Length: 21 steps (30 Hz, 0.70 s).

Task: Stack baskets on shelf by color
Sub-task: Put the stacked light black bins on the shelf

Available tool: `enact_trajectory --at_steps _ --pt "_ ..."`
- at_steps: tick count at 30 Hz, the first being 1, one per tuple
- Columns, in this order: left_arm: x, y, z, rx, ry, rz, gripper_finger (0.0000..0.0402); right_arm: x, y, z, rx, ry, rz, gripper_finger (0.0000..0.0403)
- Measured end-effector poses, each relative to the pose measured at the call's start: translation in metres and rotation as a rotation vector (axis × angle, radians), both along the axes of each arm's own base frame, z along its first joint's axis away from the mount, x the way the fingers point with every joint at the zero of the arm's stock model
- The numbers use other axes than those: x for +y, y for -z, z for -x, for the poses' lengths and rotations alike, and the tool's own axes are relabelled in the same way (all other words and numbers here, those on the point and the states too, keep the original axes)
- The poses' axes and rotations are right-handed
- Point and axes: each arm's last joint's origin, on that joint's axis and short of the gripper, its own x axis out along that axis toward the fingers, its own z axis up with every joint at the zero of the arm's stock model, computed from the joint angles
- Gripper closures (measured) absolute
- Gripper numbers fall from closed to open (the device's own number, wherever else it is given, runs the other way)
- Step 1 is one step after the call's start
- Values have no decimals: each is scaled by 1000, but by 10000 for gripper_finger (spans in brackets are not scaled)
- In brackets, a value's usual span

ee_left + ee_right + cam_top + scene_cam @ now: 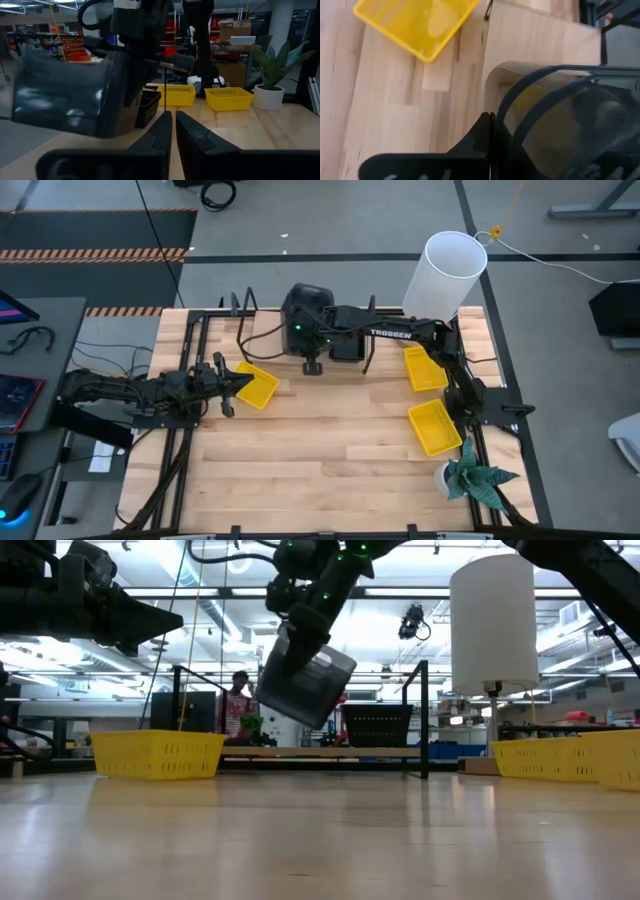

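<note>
My right gripper [300, 618] hangs over the far middle of the table, shut on a dark grey basket [305, 675] that is tilted in the air in front of the shelf [300, 752]. A black slotted basket [378, 725] sits on the shelf board. My left gripper [226, 386] is shut and touches nothing; it is on the table's left, next to a yellow basket [256, 385] that rests flat on the table. Two more yellow baskets [425, 368] [435, 426] lie on the right side. My right gripper holds the dark grey basket by its rim [496, 102], at one side wall, pinched between the two fingers. The fingers come from above, slanting down. The basket is lifted clear and hangs tilted below the fingers [298, 635], its closed outside turned toward the near left.
A tall white cylinder [448, 272] stands at the far right. A potted plant [474, 476] sits at the near right corner. Black metal frame rails [178, 442] run along the table's left and right sides. Bare wood lies across the near middle [320, 470].
</note>
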Motion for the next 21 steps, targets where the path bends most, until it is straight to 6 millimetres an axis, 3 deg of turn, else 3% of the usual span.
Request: enact_trajectory --at_steps 21 --pt "0 0 0 0 0 0 374 5 0 -1 -27 118 -76 340"
